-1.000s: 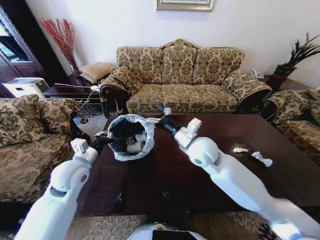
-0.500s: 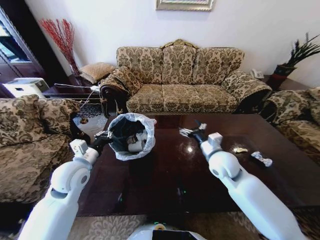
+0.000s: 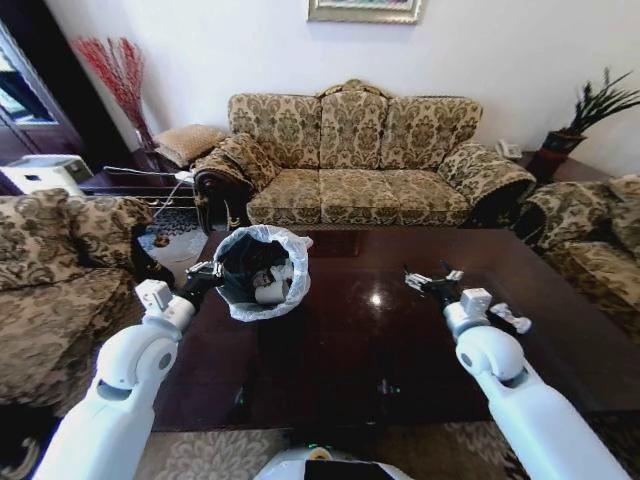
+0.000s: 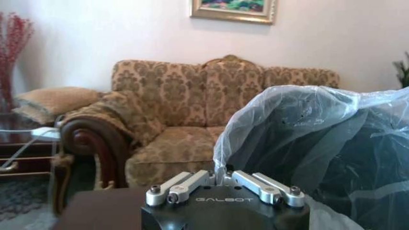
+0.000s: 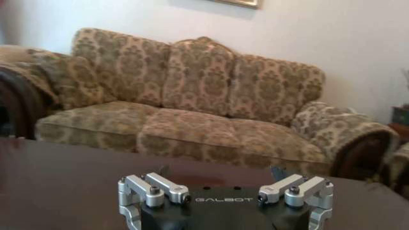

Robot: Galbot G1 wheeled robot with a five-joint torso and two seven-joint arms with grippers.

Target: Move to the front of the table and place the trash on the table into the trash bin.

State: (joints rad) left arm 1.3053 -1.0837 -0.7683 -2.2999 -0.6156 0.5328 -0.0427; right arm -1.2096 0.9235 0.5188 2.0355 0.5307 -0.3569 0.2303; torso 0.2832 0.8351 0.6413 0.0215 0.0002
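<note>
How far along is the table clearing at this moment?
Partly done: the trash bin on the table already holds white litter. The left gripper grips its bag rim, jaws shut. The right gripper, jaws open and empty, is over the table's right side. One crinkled wrapper and a small yellowish scrap by it are left.

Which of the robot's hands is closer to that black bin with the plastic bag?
The left hand: it grips the bag at the trash bin's rim. The right hand hangs open over the table, well off to the bin's right.
</note>
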